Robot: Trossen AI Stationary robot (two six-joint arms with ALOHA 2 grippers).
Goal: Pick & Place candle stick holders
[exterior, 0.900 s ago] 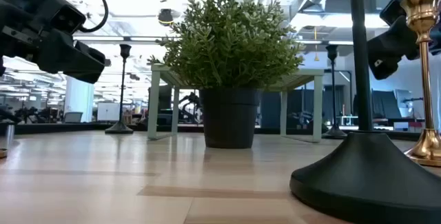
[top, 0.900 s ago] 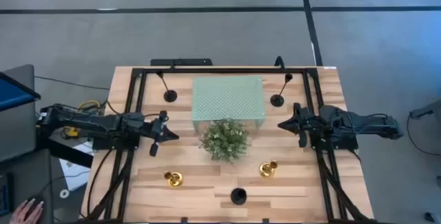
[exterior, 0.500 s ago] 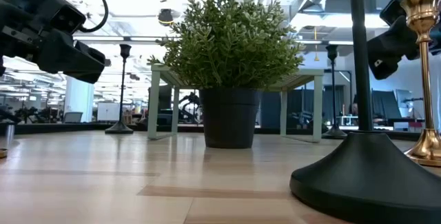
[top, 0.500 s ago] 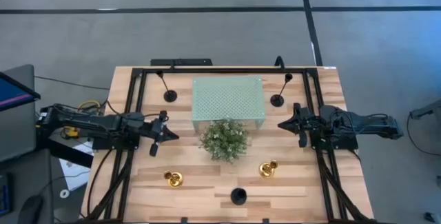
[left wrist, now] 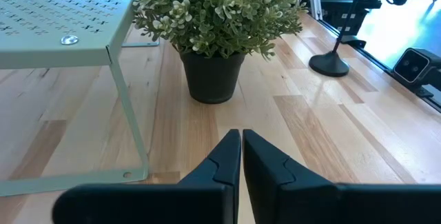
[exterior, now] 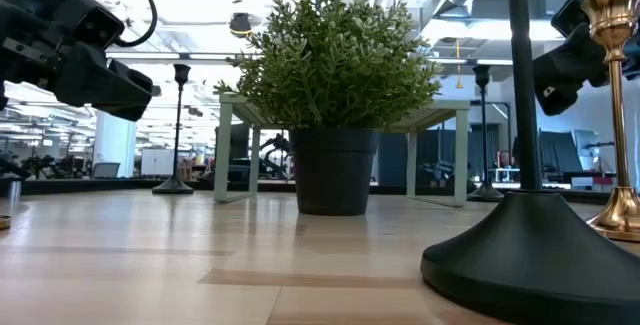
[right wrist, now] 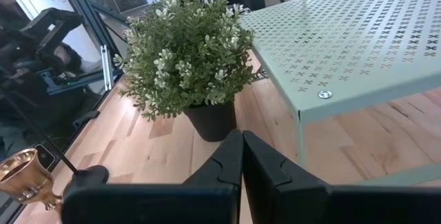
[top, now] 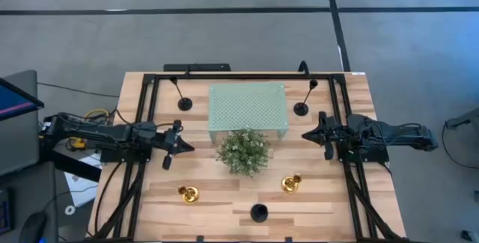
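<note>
1. Left tool (top: pixel 178 146) hovers over the desk's (top: pixel 224 187) left side, fingers pressed together, holding nothing; the left wrist view shows them meeting tip to tip.
2. Five candle stick holders counted from above: three black, two gold.
3. Left black holder (top: pixel 183 102) stands at the back, beside the green perforated rack (top: pixel 248 107); its long axis is vertical, stem leaning toward the picture's upper left.
4. Left gold holder (top: pixel 188 194) sits near the front, cup facing up.
5. One plant (top: pixel 244 150) at centre, just in front of the rack.
6. Front black holder (top: pixel 259 212) reads only as a disc from overhead; the low view shows its tall upright stem (exterior: pixel 518 75).
7. Right gold holder (top: pixel 291 184) is upright, right of the plant.
8. Right black holder (top: pixel 302 107) stands at the back, right of the rack.
9. Right tool (top: pixel 310 135) hovers at the right, fingers closed, empty.
</note>
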